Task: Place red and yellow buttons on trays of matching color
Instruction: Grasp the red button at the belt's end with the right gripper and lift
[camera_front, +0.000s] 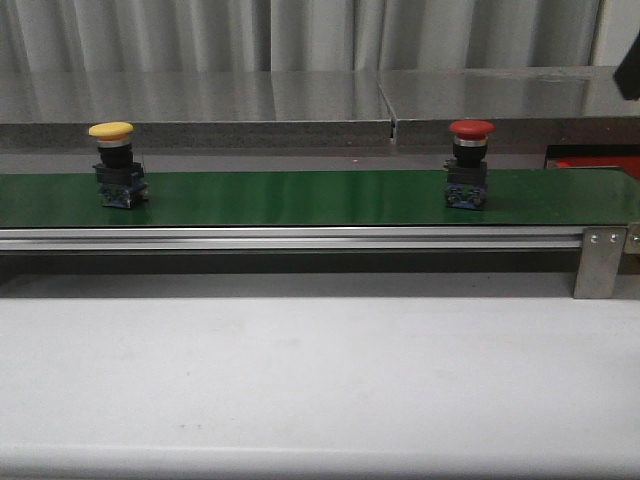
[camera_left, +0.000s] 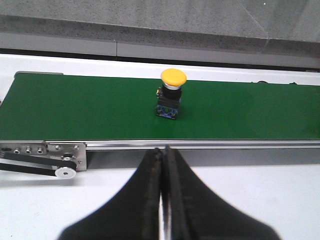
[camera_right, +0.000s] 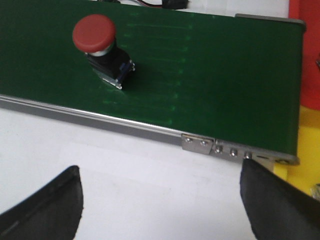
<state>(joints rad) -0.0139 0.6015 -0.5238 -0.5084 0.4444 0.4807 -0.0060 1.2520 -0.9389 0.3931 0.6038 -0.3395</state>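
With the left end effector (camera_left: 161, 200) pressed together and the right end effector (camera_right: 160, 200) spread apart, both empty, the yellow button (camera_front: 118, 165) and red button (camera_front: 469, 165), stood upright on the green belt (camera_front: 300, 198), could be toppled by an off-centre grasp.

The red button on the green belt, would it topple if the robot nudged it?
Probably. The red button carries a wide mushroom cap over a narrower dark body, so it looks top-heavy. Its squarish base sits flat on the belt, so a low, gentle push might just slide it.
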